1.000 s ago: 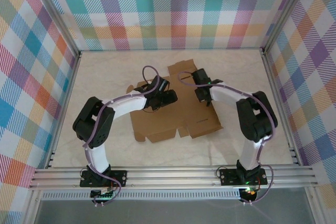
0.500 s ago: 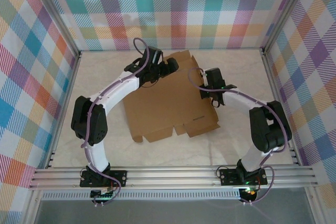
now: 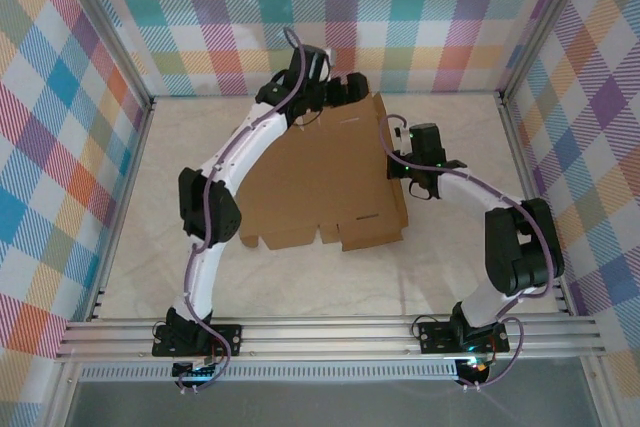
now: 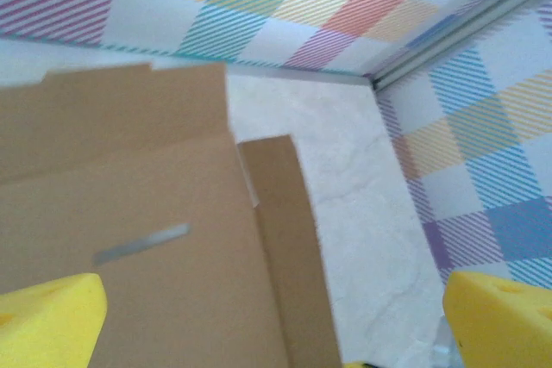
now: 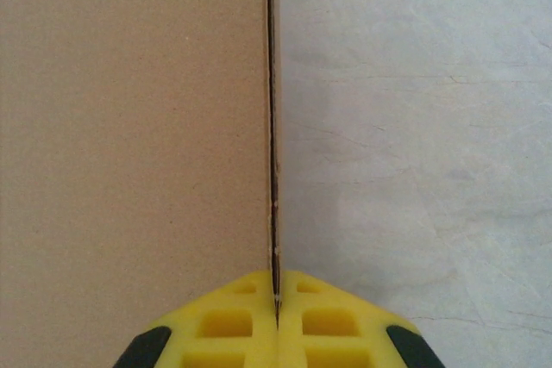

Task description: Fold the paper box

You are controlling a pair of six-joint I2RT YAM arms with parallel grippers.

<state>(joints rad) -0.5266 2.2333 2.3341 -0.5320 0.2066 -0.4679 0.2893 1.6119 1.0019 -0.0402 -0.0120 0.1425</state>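
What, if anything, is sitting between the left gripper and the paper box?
Nothing visible. The left gripper hangs open over the far edge of the paper box, with bare cardboard beneath it. The right gripper is shut on the box's right edge.

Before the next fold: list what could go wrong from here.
1. The right gripper pinches just the thin right edge of the paper box while the left gripper is open over its far edge; the sheet may slip or swing.
2. The left gripper hangs near the back wall and could bump it.
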